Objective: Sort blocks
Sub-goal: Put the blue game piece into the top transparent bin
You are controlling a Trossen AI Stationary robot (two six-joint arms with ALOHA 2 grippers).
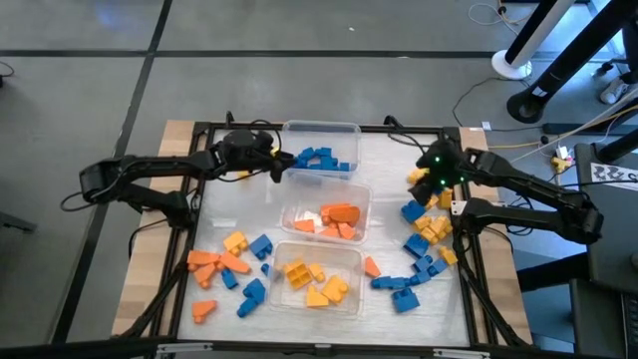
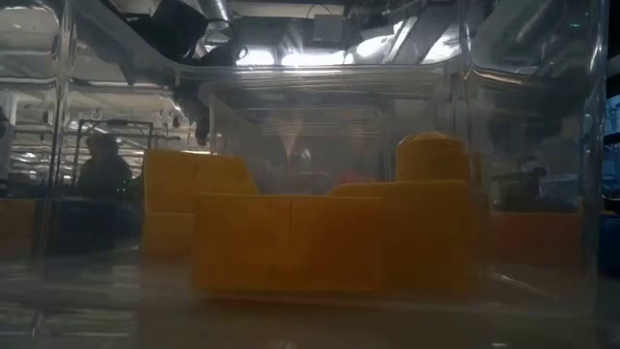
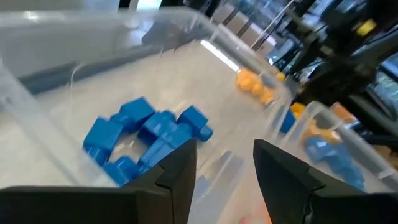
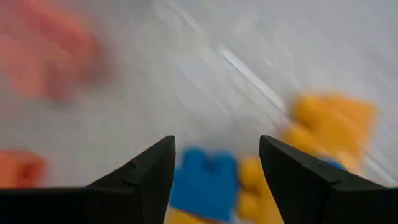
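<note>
Both sets of jaws stand open with nothing between them. The left gripper (image 1: 279, 168) hangs at the edge of the far clear tub (image 1: 321, 130), which holds blue blocks (image 1: 321, 160) — the left wrist view shows them just ahead of its fingers (image 3: 180, 168). The right gripper (image 1: 427, 181) hovers over a loose pile of blue and yellow blocks (image 1: 424, 224) on the desk (image 1: 389, 165). The middle tub (image 1: 361, 199) holds orange blocks (image 1: 334, 219), the near tub (image 1: 349, 254) yellow ones (image 1: 314, 282) — more loose blocks (image 1: 231, 269) lie near the left arm.
</note>
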